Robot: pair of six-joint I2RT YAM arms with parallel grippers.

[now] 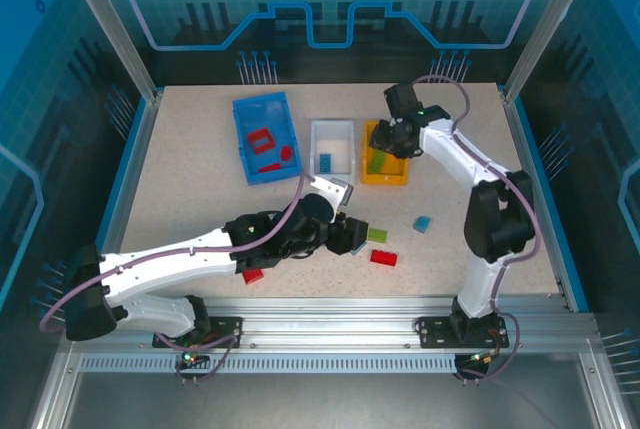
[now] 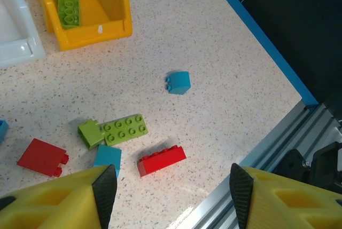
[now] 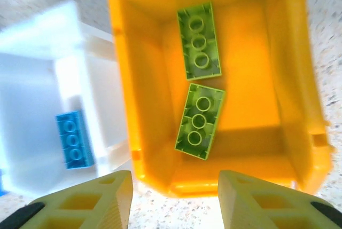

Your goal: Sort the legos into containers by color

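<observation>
My right gripper point(image 3: 175, 182) hangs with its fingers spread, pinching nothing, above the near end of the orange-yellow bin point(image 3: 136, 79). Just beyond it lie two lime green bricks point(image 3: 200, 121), end to end, their long axes running along the bin's length (the nearer one is slightly skewed). The white bin point(image 3: 32, 85) alongside holds one blue brick point(image 3: 73, 139), pointing the same way. My left gripper point(image 2: 173, 186) is also spread and empty. Ahead of it on the table point(image 2: 214, 37), a red brick point(image 2: 161, 160) lies crosswise. The blue bin point(image 1: 258, 114) holds red pieces point(image 1: 262, 139).
</observation>
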